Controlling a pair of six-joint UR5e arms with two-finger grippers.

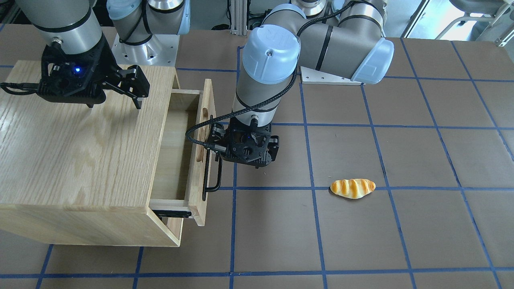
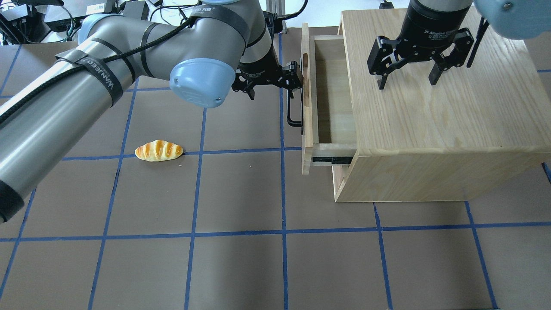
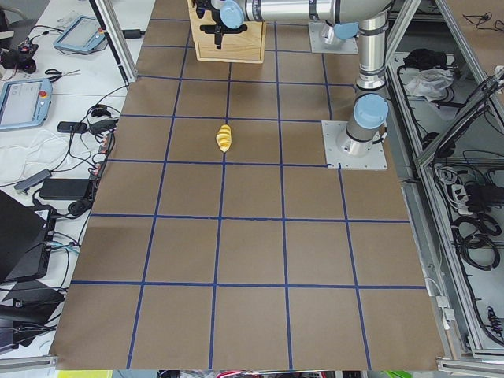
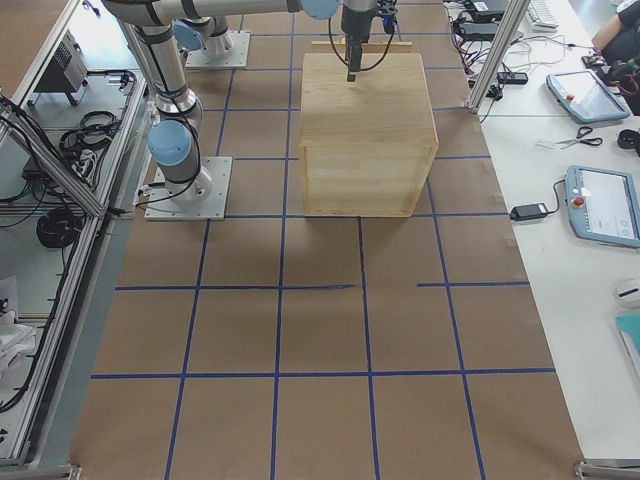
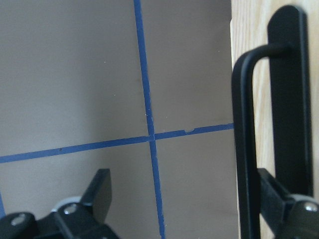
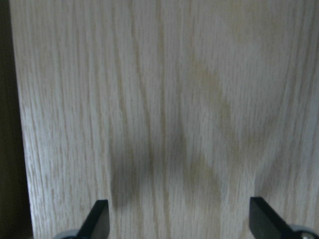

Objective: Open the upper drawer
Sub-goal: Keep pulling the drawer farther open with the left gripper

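Note:
The upper drawer (image 1: pixel 202 132) of the light oak cabinet (image 1: pixel 72 152) stands pulled partway out, its inside bare. Its front panel (image 2: pixel 306 107) carries a long black bar handle (image 2: pixel 292 112) and an oblong slot. My left gripper (image 2: pixel 271 84) is open at the handle. In the left wrist view the handle bar (image 5: pixel 244 149) runs just inside one finger (image 5: pixel 279 199), with the other finger (image 5: pixel 99 194) far off it. My right gripper (image 2: pixel 408 77) is open and empty, hovering over the cabinet top; the right wrist view shows only wood grain between its fingertips (image 6: pixel 99 219).
A toy bread roll (image 1: pixel 352 188) lies on the brown, blue-gridded table, apart from the cabinet; it also shows in the overhead view (image 2: pixel 159 150). The left arm's elbow reaches across above the table. The cabinet (image 4: pixel 365 130) stands toward the table's far end in the right side view.

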